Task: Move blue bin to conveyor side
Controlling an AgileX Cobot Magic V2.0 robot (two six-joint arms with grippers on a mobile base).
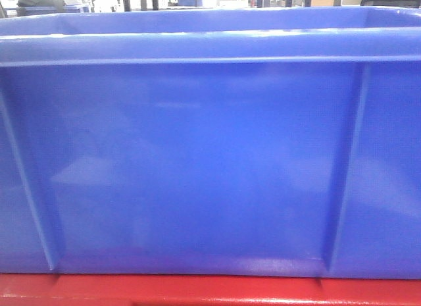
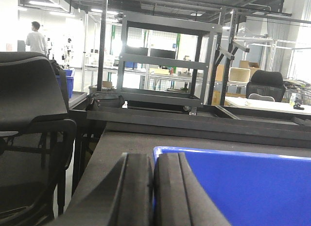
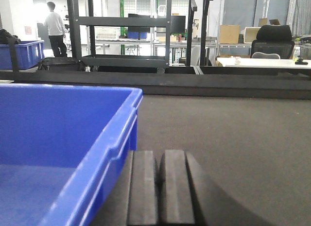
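The blue bin [image 1: 197, 161] fills the front view, its ribbed side wall standing just above the conveyor's red edge frame [image 1: 197, 291]. In the left wrist view my left gripper [image 2: 154, 160] is shut at the bin's left rim corner [image 2: 160, 149]. One finger is outside the wall and one over the bin's inside, with a blue sliver between them. In the right wrist view my right gripper [image 3: 159, 158] is shut with nothing between its fingers. It sits just outside the bin's right rim [image 3: 121, 133], over the dark belt [image 3: 228, 133].
A black chair [image 2: 29, 90] stands left of the belt. Beyond the belt run a dark rail [image 3: 194, 82] and a black metal shelf rack [image 2: 160, 60]. Another blue bin [image 3: 22, 53] and a person [image 3: 54, 26] are far back left.
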